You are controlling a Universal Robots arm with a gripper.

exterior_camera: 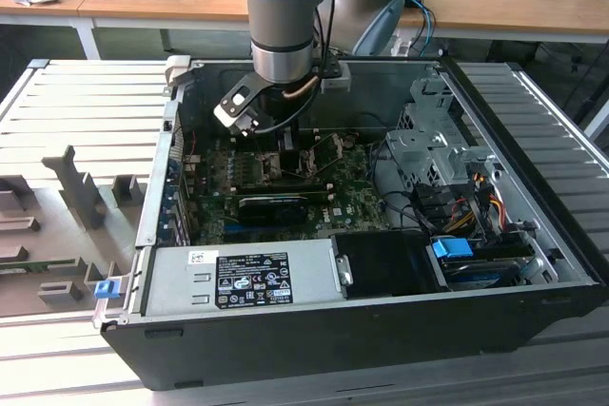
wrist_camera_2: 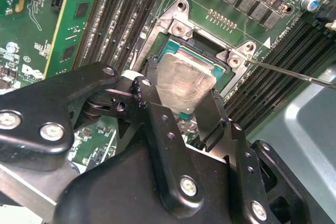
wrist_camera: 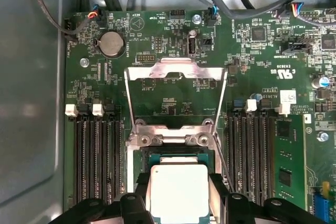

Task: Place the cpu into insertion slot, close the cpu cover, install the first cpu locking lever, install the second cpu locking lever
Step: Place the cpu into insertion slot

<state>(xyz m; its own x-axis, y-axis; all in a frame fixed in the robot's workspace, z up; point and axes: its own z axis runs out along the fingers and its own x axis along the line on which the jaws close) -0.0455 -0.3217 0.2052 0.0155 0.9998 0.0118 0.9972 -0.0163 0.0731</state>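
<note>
In both wrist views my gripper (wrist_camera: 178,181) (wrist_camera_2: 178,92) is shut on the cpu (wrist_camera: 178,195) (wrist_camera_2: 185,83), a pale metallic square held by its two opposite edges between black fingers (wrist_camera: 140,192). The chip sits just over the insertion slot (wrist_camera: 173,153) (wrist_camera_2: 223,73) on the green motherboard; I cannot tell whether it rests in it. The cpu cover (wrist_camera: 176,70) stands swung open beyond the socket, the board showing through its opening. A thin wire locking lever (wrist_camera_2: 294,75) sticks out beside the socket. In the exterior view the gripper (exterior_camera: 290,145) reaches down into the open computer case.
Rows of black memory slots (wrist_camera: 94,161) (wrist_camera: 257,156) flank the socket. A long black expansion card (exterior_camera: 276,204) lies across the motherboard (exterior_camera: 354,199). A grey power supply (exterior_camera: 238,275) and cable bundles (exterior_camera: 457,206) fill the case's near side. Grey fixtures (exterior_camera: 81,187) stand at the exterior view's left.
</note>
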